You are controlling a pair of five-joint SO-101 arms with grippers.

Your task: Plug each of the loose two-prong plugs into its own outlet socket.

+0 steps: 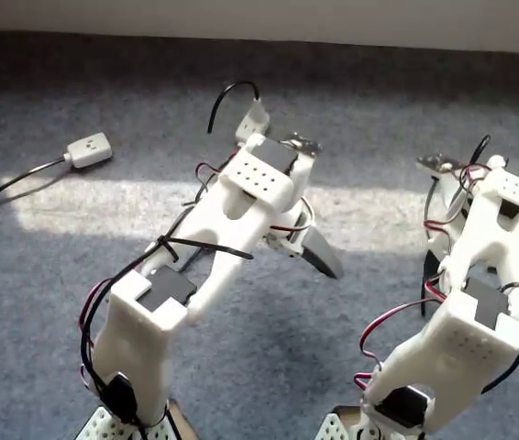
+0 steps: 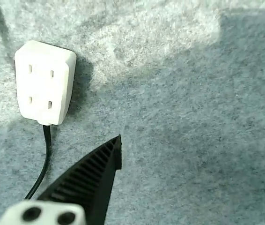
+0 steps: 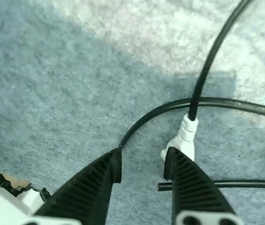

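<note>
Right end effector (image 3: 142, 161): part open, nothing held, set low over the table (image 3: 39, 70).

Plug (image 3: 181, 140): white, lying on the grey cover just beyond the tip of one finger (image 3: 188, 187). It is touching that finger or nearly so, and sits off to that side of the gap rather than between the jaws. Its long axis is judged to run away from the end effector, cord end farthest. A small sideways shift is judged needed before the body can be gripped. The prongs are covered by the fingertip, so their direction cannot be told.

Black cord (image 3: 212, 61): leaves the plug's far end.

Second black cable (image 3: 179, 105): crosses just behind the plug.

Third cable (image 3: 217, 183): its end lies beside the same finger.

Left end effector (image 1: 314, 250): judged open and empty, held above the table.

Outlet socket (image 2: 44, 83): white block with two pairs of slots facing up, both vacant. Its lead (image 2: 46, 150) leaves the end nearest the left finger (image 2: 92, 183). In the high view the block is hidden beneath the left arm.

A further loose plug cannot be made out.
</note>
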